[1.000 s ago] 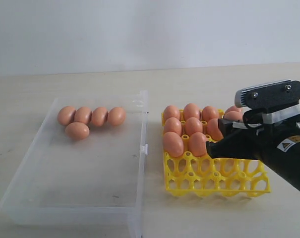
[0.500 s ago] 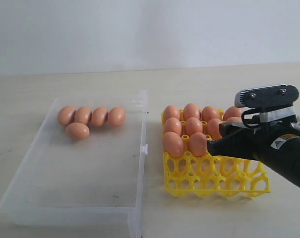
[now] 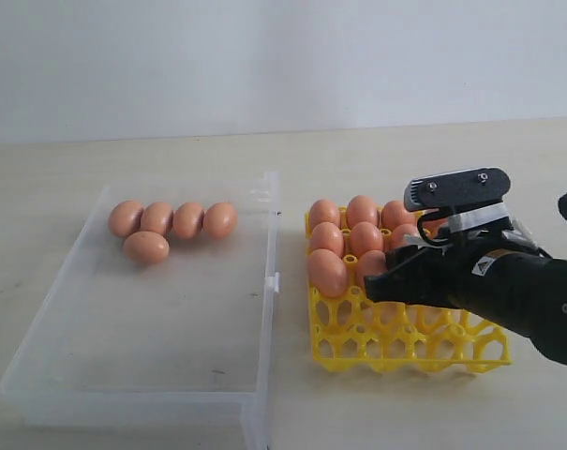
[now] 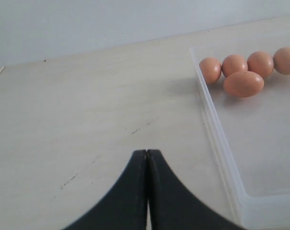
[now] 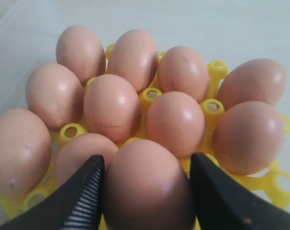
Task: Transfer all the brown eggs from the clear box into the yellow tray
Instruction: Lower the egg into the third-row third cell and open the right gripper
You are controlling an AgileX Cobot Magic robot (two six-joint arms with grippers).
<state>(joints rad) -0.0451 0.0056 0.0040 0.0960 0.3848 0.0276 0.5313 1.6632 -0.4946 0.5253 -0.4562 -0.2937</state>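
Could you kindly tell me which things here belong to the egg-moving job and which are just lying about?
Job: brown eggs, clear box, yellow tray, right tool gripping one egg.
Lying about: only the table and the shut left tool, outside the box.

Got five eggs (image 3: 156, 218) in the far-left corner of the box (image 3: 152, 319), tray (image 3: 358, 342) just right of it, more eggs (image 3: 327, 237) filling its back rows.
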